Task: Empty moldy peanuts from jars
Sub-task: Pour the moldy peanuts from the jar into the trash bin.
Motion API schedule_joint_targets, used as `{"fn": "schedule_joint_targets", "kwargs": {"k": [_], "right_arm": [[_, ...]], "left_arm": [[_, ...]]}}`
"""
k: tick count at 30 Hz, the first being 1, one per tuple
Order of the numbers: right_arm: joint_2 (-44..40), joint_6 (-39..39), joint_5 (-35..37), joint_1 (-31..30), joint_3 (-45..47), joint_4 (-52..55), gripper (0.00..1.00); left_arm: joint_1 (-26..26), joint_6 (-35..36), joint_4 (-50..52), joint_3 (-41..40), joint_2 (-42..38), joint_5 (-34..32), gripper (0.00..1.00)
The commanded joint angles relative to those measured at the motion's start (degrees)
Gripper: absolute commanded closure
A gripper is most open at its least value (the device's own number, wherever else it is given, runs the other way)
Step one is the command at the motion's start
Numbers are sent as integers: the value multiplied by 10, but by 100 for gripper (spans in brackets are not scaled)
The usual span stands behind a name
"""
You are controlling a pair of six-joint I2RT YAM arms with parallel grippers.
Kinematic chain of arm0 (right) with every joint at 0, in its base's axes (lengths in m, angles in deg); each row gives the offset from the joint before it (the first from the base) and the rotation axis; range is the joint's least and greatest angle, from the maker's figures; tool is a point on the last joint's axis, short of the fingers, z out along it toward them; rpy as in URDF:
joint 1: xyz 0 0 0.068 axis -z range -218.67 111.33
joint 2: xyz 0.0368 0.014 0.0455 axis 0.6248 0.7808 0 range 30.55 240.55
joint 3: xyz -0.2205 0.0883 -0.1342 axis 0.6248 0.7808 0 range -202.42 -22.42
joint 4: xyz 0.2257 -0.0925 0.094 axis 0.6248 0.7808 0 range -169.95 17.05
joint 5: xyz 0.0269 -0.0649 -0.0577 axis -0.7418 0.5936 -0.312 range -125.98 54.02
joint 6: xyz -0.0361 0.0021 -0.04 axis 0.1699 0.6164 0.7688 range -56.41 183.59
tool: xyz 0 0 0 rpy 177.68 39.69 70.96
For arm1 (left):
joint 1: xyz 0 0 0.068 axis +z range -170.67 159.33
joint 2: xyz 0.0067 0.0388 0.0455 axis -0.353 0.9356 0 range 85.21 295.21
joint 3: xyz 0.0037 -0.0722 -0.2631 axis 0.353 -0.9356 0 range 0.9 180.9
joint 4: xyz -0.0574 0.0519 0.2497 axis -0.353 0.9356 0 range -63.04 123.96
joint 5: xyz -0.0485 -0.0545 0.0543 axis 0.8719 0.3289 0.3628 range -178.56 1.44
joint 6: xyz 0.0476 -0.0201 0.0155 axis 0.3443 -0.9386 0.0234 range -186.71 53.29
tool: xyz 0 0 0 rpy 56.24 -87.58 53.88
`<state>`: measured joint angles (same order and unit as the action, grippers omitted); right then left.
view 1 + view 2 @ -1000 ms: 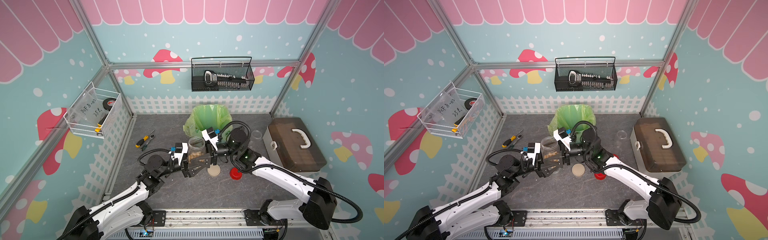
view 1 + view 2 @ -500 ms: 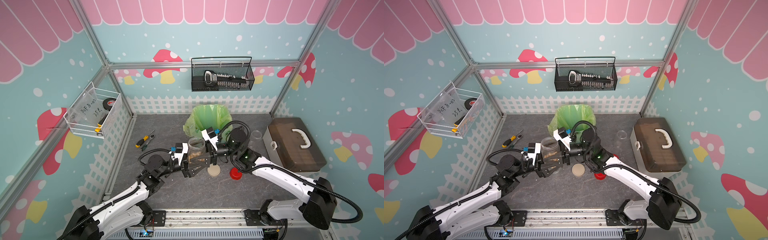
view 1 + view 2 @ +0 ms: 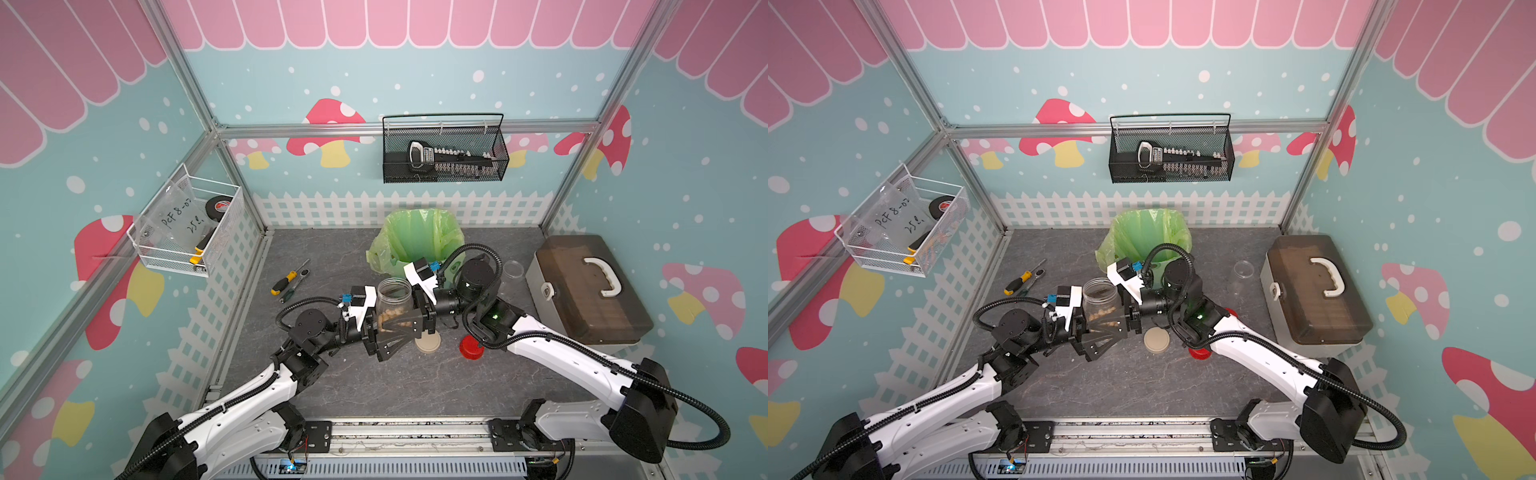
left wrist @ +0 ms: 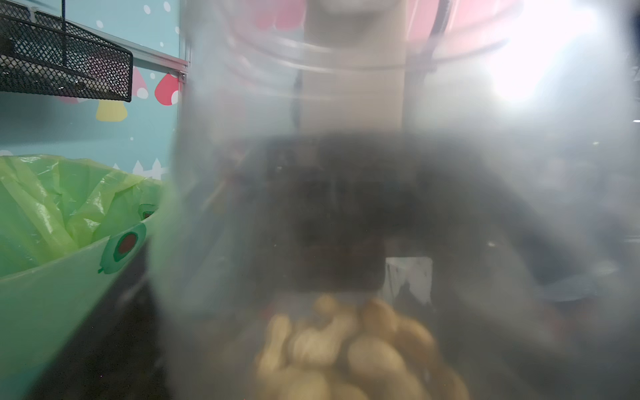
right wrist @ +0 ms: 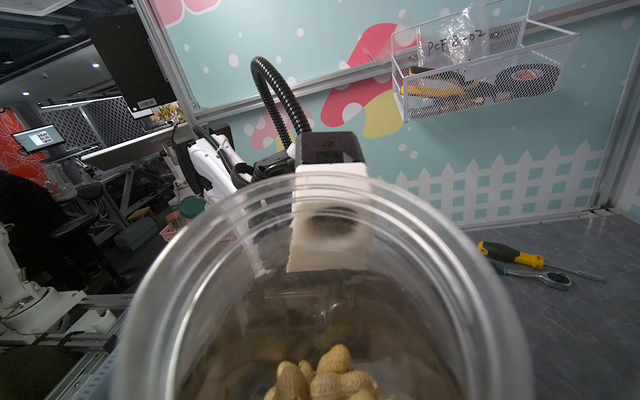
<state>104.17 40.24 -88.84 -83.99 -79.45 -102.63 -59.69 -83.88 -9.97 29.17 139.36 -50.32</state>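
Right pincer (image 3: 417, 318): we read it as closed on the open jar (image 3: 394, 297), centre of frame in both top views, jar upright, mouth up. Left pincer (image 3: 392, 334) faces it from the other side. Its jaws look spread wide and the near finger is off the glass, so no grip there. Moldy peanuts (image 5: 329, 377) fill the jar's lower part, none spilled that we see. Beige lid (image 3: 428, 344) lies on the tabletop (image 3: 415, 386) just below the jar in frame. Red lid (image 3: 471, 347) is right of it, half under the right arm; can't tell if a jar sits beneath. Bin with green bag (image 3: 415, 237) is just above the jar in frame. Clear lidless jar (image 3: 513, 270) at right by the toolbox (image 3: 590, 291) looks empty. Our call: one jar done, this one uncapped but not poured. Tipping into the bin is left, plus whatever jar remains.
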Motion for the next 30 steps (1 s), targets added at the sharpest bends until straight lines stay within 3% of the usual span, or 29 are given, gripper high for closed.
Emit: {"fn": "schedule_joint_targets", "kwargs": {"k": [1,14,19,30], "right_arm": [[-18,8,8,7,9,-5,50],[-43,-6,41,35,28,-4,50],[-61,13,71,47,38,25,50],[-93,139,327,48,-8,279,51]], "left_arm": [[4,2,-4,13,-9,14,1],[4,11,20,26,9,42,1],[4,36,62,25,-5,-33,1],[4,78,116,3,-40,-242,1]]}}
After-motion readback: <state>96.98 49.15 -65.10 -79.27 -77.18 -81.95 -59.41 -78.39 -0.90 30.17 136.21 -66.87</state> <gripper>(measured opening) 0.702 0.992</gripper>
